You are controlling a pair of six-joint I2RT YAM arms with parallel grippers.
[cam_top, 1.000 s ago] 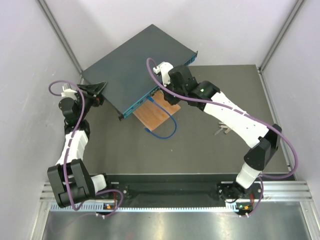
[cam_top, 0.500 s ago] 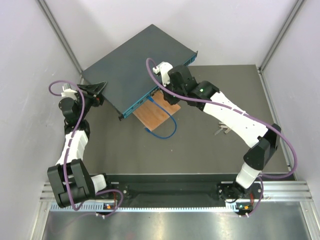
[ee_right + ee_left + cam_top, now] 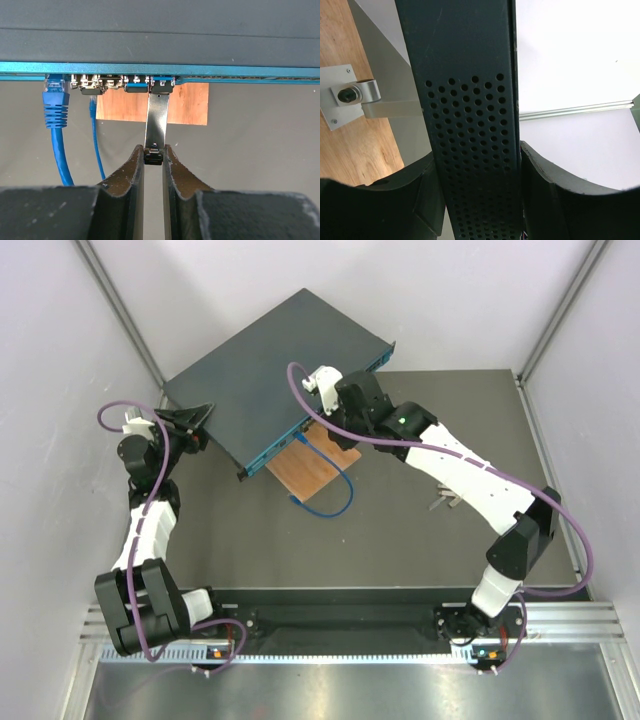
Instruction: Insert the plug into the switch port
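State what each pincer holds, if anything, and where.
Left pincer: the switch, across its perforated edge. Right pincer: the plug, by its black rear end.

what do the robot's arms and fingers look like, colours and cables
The left arm and right arm both have white links with black joints and bases. A purple cable loops along each. The fingers are matte black, curved and tapering. A small green light shows on the right arm.

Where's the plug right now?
In the right wrist view, the plug is centre frame, its tail pinched in the right hand and its tip at a port on the switch's teal face, right of the blue cable.
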